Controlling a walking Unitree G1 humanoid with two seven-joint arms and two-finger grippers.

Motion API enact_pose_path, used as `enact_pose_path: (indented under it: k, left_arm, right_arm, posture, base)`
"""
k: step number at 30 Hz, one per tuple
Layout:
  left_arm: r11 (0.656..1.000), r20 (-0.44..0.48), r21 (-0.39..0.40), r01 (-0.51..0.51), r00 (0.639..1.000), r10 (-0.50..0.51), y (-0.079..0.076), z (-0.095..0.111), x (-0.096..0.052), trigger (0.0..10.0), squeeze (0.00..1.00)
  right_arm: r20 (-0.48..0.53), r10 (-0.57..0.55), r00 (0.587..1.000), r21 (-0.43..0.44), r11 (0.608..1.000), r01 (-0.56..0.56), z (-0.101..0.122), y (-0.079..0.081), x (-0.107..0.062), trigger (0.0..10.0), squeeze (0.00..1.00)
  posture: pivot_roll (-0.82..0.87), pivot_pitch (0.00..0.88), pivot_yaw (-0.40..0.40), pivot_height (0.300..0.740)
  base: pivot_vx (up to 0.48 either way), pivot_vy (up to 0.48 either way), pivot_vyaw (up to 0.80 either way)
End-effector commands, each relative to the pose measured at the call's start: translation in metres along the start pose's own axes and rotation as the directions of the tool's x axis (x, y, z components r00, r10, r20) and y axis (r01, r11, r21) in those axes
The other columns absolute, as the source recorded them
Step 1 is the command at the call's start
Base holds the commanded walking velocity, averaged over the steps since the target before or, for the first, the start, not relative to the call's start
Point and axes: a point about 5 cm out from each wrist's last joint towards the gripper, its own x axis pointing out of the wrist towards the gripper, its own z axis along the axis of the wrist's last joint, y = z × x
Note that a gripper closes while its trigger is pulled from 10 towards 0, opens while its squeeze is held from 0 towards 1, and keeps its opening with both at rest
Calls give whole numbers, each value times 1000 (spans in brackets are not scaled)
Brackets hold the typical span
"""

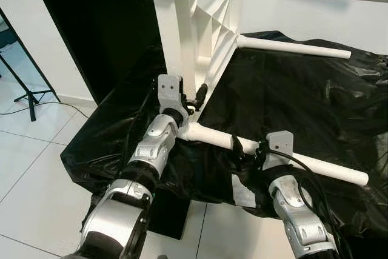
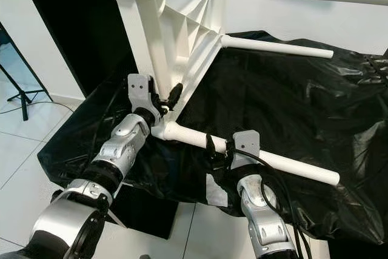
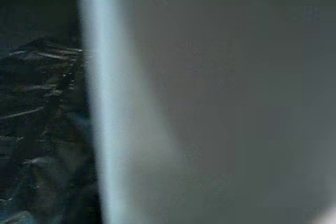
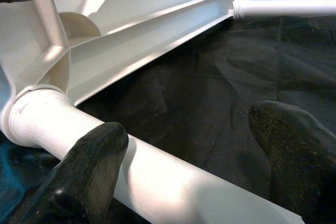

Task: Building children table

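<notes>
Nearest us, our right gripper [image 1: 247,150] straddles the near table leg [image 1: 291,159], fingers [image 4: 94,161] spread, to seat it, while our left gripper [image 1: 193,98] steadies the upended white table frame [image 1: 182,40] beyond it, finger state unclear

Both silver arms reach forward and down. The left gripper [image 1: 195,102] is pushed in higher and farther out, its wrist angled upward. The right gripper [image 1: 245,150] sits lower and nearer, black fingers [image 4: 89,166] spread wide apart, wrist cable looping back.
</notes>
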Motion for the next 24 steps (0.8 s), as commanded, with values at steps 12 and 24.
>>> enact_pose_path:
  k: [12,24]
  left_arm:
    - [965,124,60,255,957,-261,7,6,-40,0,0]
    - [978,201,159,135,965,-165,29,30,-79,0,0]
  right_arm:
    - [-26,-28,999,2,1000,28,-8,-3,-4,10000,0]
    - [-29,-17,999,-10,1000,17,-9,-9,4,10000,0]
  posture:
    - [-51,0,36,740]
    - [-13,0,7,740]
  base:
    - [0,0,0]
    - [0,0,0]
